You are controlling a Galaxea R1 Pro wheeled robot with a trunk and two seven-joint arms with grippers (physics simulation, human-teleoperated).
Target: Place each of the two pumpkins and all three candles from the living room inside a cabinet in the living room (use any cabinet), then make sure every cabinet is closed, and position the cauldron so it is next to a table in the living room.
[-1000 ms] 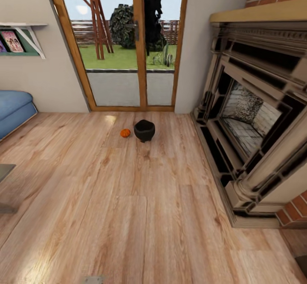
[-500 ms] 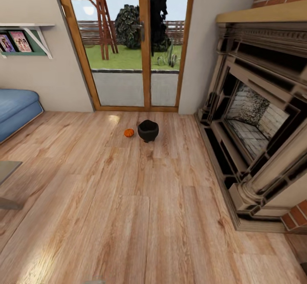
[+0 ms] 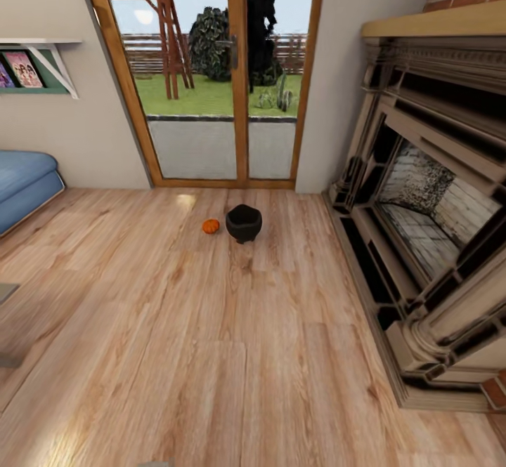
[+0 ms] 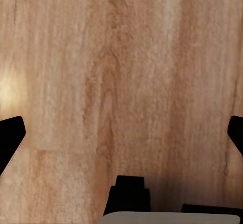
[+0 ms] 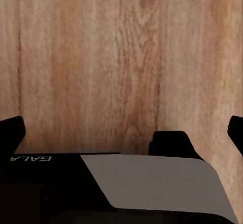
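One pumpkin (image 3: 211, 226) just beside cauldron (image 3: 244, 222) on floor (image 3: 211, 354), w/ both end effectors, left (image 4: 121, 133) & right (image 5: 121, 133), spread wide, empty over bare boards.

A broad stretch of light wooden plank floor (image 3: 232, 354) lies open across the centre and lower half of the frame. At mid-frame, a small round black cauldron (image 3: 243, 222) and a small orange ribbed pumpkin (image 3: 211, 226) sit just beside each other, apart but close, with bare boards all round them. A large ornate stone fireplace (image 3: 429, 221) walls off the right side. A blue upholstered sofa (image 3: 24, 182) closes the left edge. Behind, a wood-framed glass door (image 3: 239, 81) bounds the upper centre.
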